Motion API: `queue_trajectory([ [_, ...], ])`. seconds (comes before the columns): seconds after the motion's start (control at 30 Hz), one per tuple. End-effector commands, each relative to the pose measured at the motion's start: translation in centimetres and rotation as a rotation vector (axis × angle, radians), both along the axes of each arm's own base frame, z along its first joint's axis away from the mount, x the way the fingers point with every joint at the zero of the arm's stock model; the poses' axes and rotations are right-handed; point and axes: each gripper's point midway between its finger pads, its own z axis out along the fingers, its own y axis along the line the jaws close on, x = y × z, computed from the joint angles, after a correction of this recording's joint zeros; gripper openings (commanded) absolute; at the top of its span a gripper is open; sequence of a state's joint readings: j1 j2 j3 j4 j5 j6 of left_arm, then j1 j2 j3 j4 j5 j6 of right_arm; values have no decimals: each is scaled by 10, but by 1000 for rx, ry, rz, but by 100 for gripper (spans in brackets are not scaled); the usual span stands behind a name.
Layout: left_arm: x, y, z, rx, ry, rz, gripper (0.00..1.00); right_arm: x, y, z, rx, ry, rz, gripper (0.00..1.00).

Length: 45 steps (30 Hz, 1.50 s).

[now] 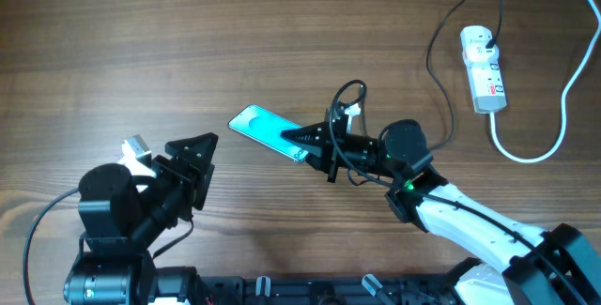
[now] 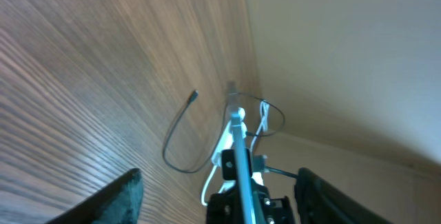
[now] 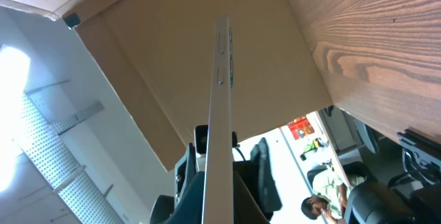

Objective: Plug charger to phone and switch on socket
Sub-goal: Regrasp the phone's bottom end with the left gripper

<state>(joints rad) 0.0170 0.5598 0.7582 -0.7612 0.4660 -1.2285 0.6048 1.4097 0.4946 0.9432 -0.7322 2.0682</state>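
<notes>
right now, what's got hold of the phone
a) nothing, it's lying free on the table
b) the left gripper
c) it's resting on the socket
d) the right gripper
d: in the overhead view the right gripper is closed on one end of the phone, and the right wrist view shows the phone edge-on between its fingers. The left gripper sits apart from it, open and empty.

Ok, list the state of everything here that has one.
Phone: screen lit, clamped in the right gripper, no plug in it.
Charger: one end at the socket, tip loose.
Socket: switch too small to tell.
Left gripper: open, empty.
Right gripper: shut on the phone.
</notes>
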Motion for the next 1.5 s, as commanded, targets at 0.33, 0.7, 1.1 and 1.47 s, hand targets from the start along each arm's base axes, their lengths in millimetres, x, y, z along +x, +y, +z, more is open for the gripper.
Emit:
queue_trajectory([
  [0.33, 38, -48, -22, -48, 91, -152, 56, 4, 0, 12, 23, -28, -12, 5],
  [0.7, 61, -75, -30, -111, 130, -160, 41, 9, -1, 9, 12, -11, -40, 4],
  [1.1, 66, -76, -22, -165, 122, -135, 6, 17, -4, 8, 11, -5, -87, 4],
  [1.47, 68, -77, -17, -173, 103, -133, 4, 18, -4, 6, 6, 0, -97, 14],
])
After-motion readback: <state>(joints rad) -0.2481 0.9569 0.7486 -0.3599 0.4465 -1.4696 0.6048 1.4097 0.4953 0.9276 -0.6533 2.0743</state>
